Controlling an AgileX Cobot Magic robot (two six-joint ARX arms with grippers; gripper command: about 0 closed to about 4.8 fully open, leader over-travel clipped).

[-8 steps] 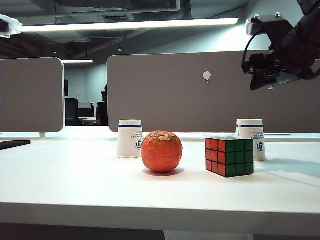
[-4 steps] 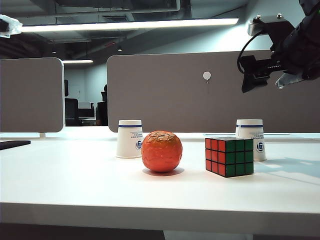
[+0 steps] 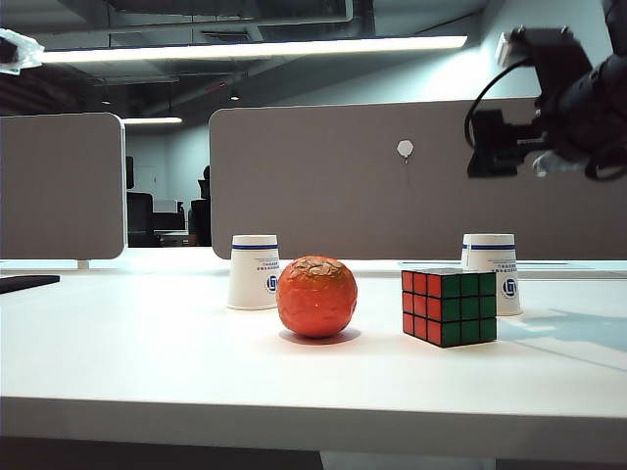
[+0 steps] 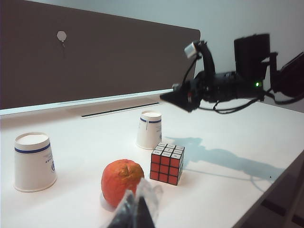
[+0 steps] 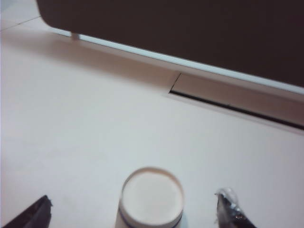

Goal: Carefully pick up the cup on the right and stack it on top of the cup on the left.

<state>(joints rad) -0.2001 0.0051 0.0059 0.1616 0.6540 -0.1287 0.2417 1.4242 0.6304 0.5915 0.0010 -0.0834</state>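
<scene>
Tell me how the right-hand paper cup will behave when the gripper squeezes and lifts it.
The right cup looks like thin paper, so it is probably light and may dent under a firm squeeze. It stands upside down, wide rim on the table, so likely stable. The open right gripper is still in the air above it; tapered walls might slip.

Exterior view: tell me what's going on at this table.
The right gripper hangs open in the air above the right cup, holding nothing. That cup sits upside down on the table behind the puzzle cube, apart from the left cup, which is also upside down. An orange ball lies between them. The left gripper sits far back from the objects.
</scene>
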